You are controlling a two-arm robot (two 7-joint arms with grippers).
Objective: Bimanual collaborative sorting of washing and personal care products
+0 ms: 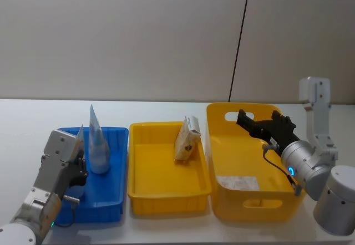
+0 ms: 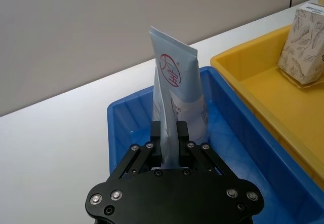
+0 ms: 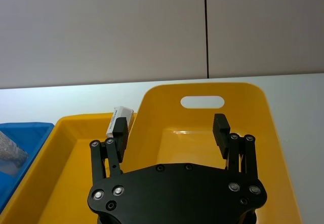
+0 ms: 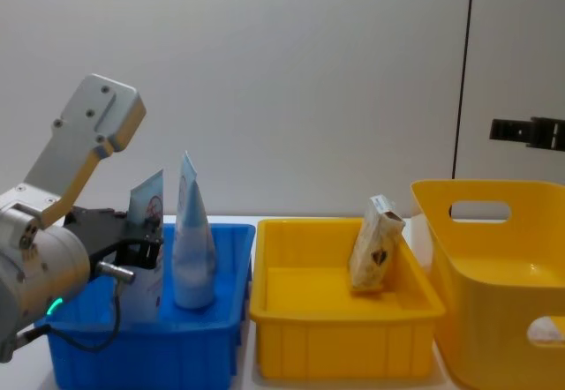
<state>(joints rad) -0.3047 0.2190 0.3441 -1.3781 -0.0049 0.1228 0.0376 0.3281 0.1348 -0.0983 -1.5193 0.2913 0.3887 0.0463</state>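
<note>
Tube [image 2: 172,77], pale blue with a red mark, stands crimped end up inside the blue bin [image 2: 121,127]. The left gripper [image 2: 169,133] is clenched on the middle of its body, a finger on each flat face. Whether its cap rests on the bin floor is hidden. A second tube [image 4: 192,249] stands on its cap in the same bin, just beside the held one; I cannot tell whether the two touch. The carton [image 1: 187,139] leans against the right wall of the middle tray [image 1: 166,173]. The right gripper [image 3: 170,125] hangs released, jaws wide apart, over the tall bin [image 3: 253,112] on the right, grasping nothing.

By its look the tube is light and soft-walled. It likely gives under pressure, so a hard pinch may dent it or push its contents toward the cap. The skin looks smooth and probably slippery, and the taper toward the crimp could let it slide out if taken high. The best hold seems low, across the flat faces just above the cap, where the body is fullest and stiffest; the present grasp sits higher. Tall and narrow on its cap, it probably tips at a light knock, and so would its neighbour. The carton looks light and stiff but crushable, and is best taken across its broad faces at mid-height
</note>
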